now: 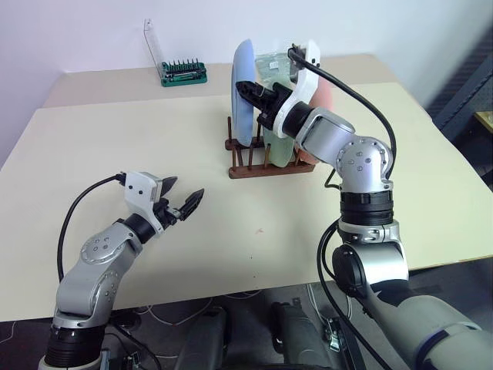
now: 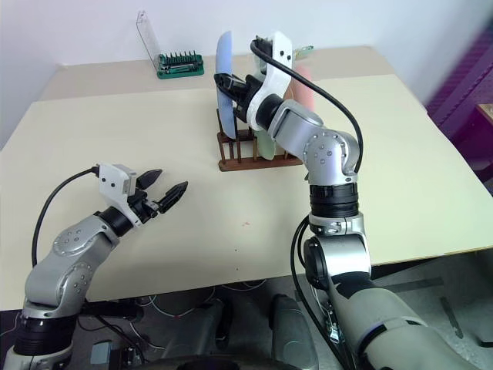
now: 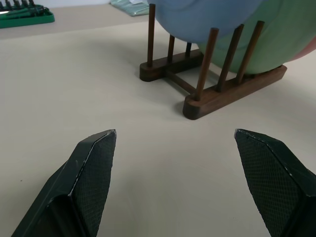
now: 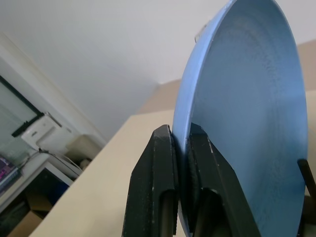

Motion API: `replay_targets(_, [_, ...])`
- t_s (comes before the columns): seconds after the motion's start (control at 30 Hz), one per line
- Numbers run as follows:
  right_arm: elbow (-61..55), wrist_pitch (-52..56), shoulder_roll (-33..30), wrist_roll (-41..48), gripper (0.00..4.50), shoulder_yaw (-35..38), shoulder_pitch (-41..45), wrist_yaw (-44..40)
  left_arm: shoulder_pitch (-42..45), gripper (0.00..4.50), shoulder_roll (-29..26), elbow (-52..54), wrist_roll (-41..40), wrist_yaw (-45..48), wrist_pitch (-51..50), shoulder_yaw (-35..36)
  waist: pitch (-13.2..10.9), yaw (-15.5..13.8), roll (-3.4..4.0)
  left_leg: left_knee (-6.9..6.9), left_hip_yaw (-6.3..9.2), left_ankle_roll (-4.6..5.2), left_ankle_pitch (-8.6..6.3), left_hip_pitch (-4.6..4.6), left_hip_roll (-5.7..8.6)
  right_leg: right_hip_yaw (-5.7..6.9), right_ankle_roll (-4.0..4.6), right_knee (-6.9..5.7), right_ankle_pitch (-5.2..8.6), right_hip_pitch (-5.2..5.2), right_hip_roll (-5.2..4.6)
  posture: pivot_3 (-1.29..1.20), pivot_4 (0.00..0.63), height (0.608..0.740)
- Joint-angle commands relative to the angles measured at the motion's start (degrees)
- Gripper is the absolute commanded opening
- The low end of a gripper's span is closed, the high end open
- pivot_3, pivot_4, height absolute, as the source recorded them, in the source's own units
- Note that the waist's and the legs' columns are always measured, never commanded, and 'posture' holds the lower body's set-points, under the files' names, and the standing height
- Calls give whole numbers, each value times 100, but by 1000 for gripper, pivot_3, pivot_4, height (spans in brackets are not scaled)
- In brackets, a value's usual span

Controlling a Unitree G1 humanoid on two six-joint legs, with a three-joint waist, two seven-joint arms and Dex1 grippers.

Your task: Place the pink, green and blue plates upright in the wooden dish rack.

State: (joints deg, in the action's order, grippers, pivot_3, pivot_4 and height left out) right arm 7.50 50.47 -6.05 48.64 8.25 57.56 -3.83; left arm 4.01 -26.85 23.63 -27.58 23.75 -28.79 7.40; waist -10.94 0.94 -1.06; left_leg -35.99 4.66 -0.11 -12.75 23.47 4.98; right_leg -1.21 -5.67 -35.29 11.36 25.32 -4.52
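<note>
The wooden dish rack stands at the back middle of the table. The blue plate is held upright just above its left slots, the green plate beside it, and the pink plate at the right, mostly hidden behind my right arm. My right gripper reaches in from the right, and its fingers are pinched on the blue plate's rim. My left gripper hovers open and empty over the front left of the table, pointing at the rack.
A green screwdriver bit set with a raised clear lid sits at the back left. A clear packet lies behind the plates. The table's front edge runs just below my left arm.
</note>
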Motion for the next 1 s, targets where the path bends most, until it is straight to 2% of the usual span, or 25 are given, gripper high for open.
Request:
replay_targets(0.03, [-128, -6, 17, -87, 1477, 22, 118, -127, -51, 3990, 11, 261, -11, 38, -28, -17, 0, -5, 0, 0, 0, 0, 0, 0, 1, 0, 0, 0, 0, -1, -1, 0, 150, 740])
replay_targets(0.23, [-480, -513, -316, -914, 4443, -519, 177, -721, -34, 3990, 69, 270, -3, 57, -61, -64, 0, -4, 0, 0, 0, 0, 0, 0, 1, 2, 0, 0, 0, 0, 3, 0, 150, 740])
replay_targets(0.4, [-1052, -1683, -1126, -1934, 4443, -1075, 210, -1793, 65, 3990, 112, 206, 14, 72, -68, -137, -1, -15, 1, 0, 0, 0, 0, 0, 2, 3, -1, 2, 0, -2, 6, 0, 150, 740])
replay_targets(0.57, [-1454, -2386, -2086, -1596, 4443, -301, -212, -3098, 104, 3990, 70, 68, 114, 102, -34, -142, 0, -33, -1, -5, 3, 3, -2, 0, 3, 12, -3, 11, 0, -13, 6, 0, 150, 740])
replay_targets(0.67, [-1175, -2227, -3252, -1337, 4443, 599, -1268, -4073, -21, 3990, -1, -102, 280, 175, 100, -91, 4, -84, -9, -11, 16, 7, -5, -3, 2, 27, -3, 25, 1, -35, 2, 0, 150, 740])
replay_targets(0.77, [-1094, -2265, -4055, -1319, 4443, 984, -2688, -4942, -70, 3990, -49, -309, 419, 212, 239, -21, 2, -170, -5, -17, 15, 24, -15, -12, 4, 33, 11, 44, 16, -61, -8, 0, 150, 740])
replay_targets(0.87, [-727, -2541, -4166, -1671, 4443, 859, -3341, -5045, -61, 3990, -86, -530, 595, 185, 343, 8, -7, -81, 28, -16, -10, 30, -18, -18, -4, 11, 11, 59, 19, -62, -11, 0, 150, 740])
replay_targets(1.0, [-380, -3031, -4043, -2238, 4443, 526, -3456, -4980, -143, 3990, -106, -555, 692, 224, 413, 32, -4, 10, 34, -14, -37, 28, -19, -32, -26, 9, 12, 51, 18, -59, -10, 0, 150, 740])
